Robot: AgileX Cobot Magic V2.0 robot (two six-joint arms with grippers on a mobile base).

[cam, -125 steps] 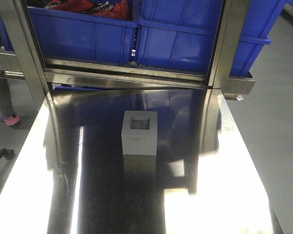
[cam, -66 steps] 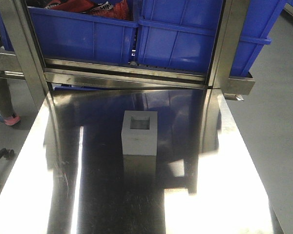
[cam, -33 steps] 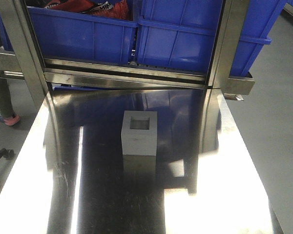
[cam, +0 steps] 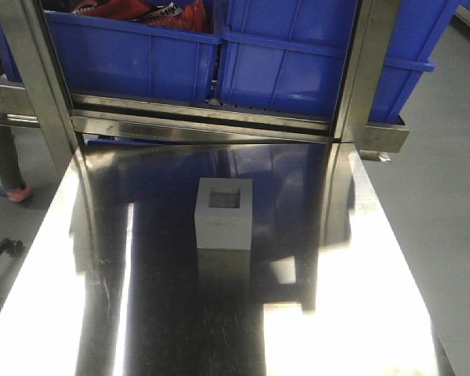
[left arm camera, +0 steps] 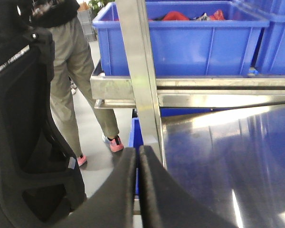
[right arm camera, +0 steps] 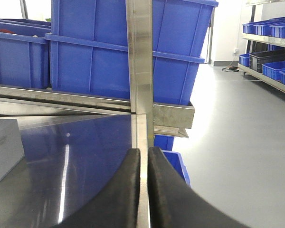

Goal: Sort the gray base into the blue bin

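At 9 o'clock of the scene, a person in khaki trousers and pink shoes (left arm camera: 80,71) stood beside the shiny steel table (cam: 360,329). The left black gripper (left arm camera: 137,156) had its fingers pressed together, holding nothing. The matte gray boxy base (cam: 224,223) stood upright near the table's middle, its square recess facing up, well apart from both grippers. At its 11 o'clock, on a steel rack (cam: 204,117), sat a bright-blue plastic bin (cam: 125,55) holding red cloth (cam: 133,9) with white lettering too blurred to read. At 1 o'clock stood a second deep blue bin (cam: 290,70). The right black gripper (right arm camera: 143,154) was likewise closed and empty.
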